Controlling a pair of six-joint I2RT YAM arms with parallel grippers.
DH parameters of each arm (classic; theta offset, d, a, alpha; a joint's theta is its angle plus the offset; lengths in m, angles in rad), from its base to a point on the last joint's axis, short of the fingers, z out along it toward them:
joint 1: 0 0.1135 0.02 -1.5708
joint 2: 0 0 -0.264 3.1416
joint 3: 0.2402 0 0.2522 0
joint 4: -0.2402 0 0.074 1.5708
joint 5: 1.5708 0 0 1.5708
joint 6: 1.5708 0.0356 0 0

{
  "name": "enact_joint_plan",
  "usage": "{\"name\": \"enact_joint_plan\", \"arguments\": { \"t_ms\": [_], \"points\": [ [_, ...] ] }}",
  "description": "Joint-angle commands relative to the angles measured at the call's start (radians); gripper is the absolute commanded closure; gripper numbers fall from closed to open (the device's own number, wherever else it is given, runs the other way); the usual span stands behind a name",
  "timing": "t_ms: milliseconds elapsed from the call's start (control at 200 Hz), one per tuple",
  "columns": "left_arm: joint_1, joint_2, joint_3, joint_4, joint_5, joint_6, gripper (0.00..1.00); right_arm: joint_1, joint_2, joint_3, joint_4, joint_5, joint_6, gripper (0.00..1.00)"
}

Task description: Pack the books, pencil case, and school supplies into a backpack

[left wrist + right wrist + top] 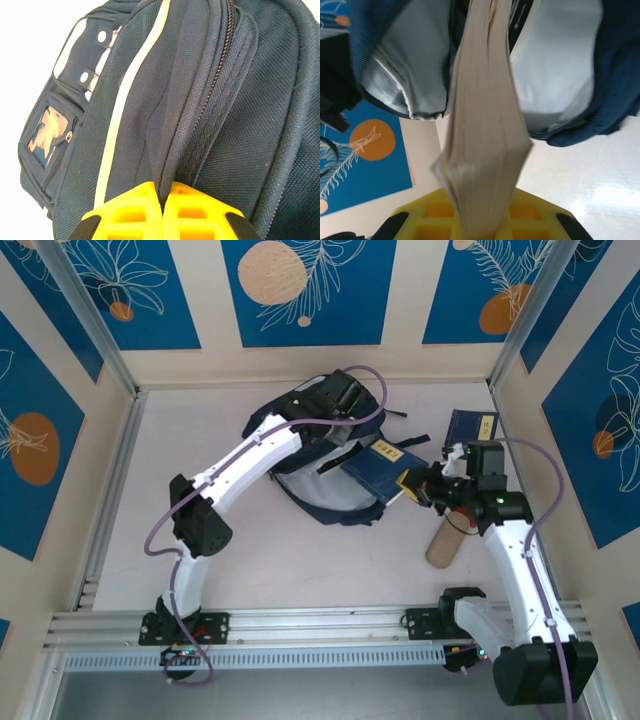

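Note:
The dark navy backpack [300, 455] lies in the middle of the table with its grey-lined mouth facing right. My left gripper [337, 398] is at its far top, shut on a fold of navy fabric beside the zipper [163, 200]. My right gripper [418, 487] is shut on a navy book [378, 468], whose far end reaches into the backpack's mouth. In the right wrist view the book's page edge [485, 120] runs from the gripper [480, 227] toward the grey lining [560, 70]. A second book [470, 427] lies at the back right. A tan cylindrical pencil case [442, 542] lies partly under my right arm.
Patterned walls and metal posts close in the table on three sides. An aluminium rail [320, 625] runs along the near edge by the arm bases. Bare tabletop lies left of and in front of the backpack.

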Motion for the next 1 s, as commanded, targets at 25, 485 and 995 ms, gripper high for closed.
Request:
{"name": "enact_joint_plan", "arguments": {
  "t_ms": [25,485,995],
  "points": [
    [-0.002,-0.11,0.065,0.064,-0.002,-0.05,1.0,0.08,0.064,-0.041,0.257,0.068,0.132,0.95],
    [0.014,-0.131,0.065,0.049,0.03,-0.105,1.0,0.274,0.558,0.062,0.564,0.364,0.31,0.92],
    [0.103,-0.14,0.0,0.03,0.15,-0.216,1.0,0.322,0.883,0.278,0.64,0.349,0.372,0.47]
  ]
}}
